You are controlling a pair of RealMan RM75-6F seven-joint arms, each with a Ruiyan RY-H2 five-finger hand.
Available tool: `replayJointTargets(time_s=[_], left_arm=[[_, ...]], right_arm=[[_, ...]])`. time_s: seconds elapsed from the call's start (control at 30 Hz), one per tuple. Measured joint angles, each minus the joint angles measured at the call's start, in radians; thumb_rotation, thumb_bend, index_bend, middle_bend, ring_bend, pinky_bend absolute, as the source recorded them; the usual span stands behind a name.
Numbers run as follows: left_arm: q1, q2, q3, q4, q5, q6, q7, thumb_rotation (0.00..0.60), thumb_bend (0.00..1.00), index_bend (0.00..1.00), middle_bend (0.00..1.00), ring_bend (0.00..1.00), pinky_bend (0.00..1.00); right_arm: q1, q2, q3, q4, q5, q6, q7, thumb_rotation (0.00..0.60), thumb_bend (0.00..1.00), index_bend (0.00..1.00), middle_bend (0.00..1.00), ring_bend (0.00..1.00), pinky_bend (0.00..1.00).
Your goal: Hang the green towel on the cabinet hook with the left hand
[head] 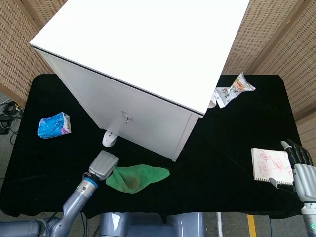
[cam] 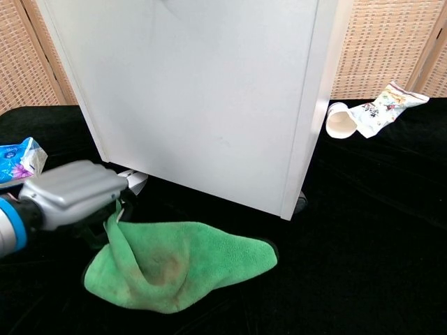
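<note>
One green towel (cam: pixel 178 269) is lying crumpled and bunched, its raised corner being pinched by the left hand (cam: pixel 73 195).

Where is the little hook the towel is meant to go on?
In the head view, the hook sits on the white cabinet front, above the computer mouse and green towel.

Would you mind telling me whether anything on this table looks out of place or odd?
A paper cup lies tipped on its side beside a crumpled snack wrapper to the right of the cabinet, and the green towel has a brownish stain.
</note>
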Motion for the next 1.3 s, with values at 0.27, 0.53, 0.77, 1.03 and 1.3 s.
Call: replayJointTargets(time_s=[0.27, 0.53, 0.77, 1.03, 1.3], left_arm=[[0.021, 0.123, 0.048, -0.063, 0.358, 0.181, -0.072, 0.6, 0.56, 0.91, 0.91, 0.68, 0.56], [0.026, 0.224, 0.03, -0.125, 0.571, 0.333, -0.079, 0.6, 0.56, 0.91, 0.91, 0.68, 0.56], [0.026, 0.197, -0.032, -0.182, 0.55, 0.34, -0.003, 0.6, 0.55, 0.91, 0.91, 0.68, 0.58], [-0.003, 0.146, -0.112, -0.243, 0.48, 0.293, 0.13, 0.6, 0.55, 0.91, 0.91, 0.68, 0.58], [-0.033, 0.112, -0.161, -0.283, 0.409, 0.249, 0.218, 0.6, 0.55, 0.91, 0.91, 0.68, 0.58]], right_arm=[[0.0, -0.005, -0.002, -0.005, -0.002, 0.001, -0.018, 0.6, 0.11, 0.0, 0.0, 0.0, 0.0], [0.0, -0.007, -0.001, -0.006, 0.001, 0.0, -0.022, 0.6, 0.11, 0.0, 0.0, 0.0, 0.0], [0.0, -0.004, 0.001, -0.006, 0.007, -0.003, -0.015, 0.6, 0.11, 0.0, 0.0, 0.0, 0.0], [0.0, 0.0, 0.001, -0.007, 0.006, -0.004, -0.006, 0.6, 0.11, 0.0, 0.0, 0.0, 0.0], [-0.001, 0.003, 0.0, -0.007, 0.001, -0.001, 0.003, 0.6, 0.11, 0.0, 0.0, 0.0, 0.0]])
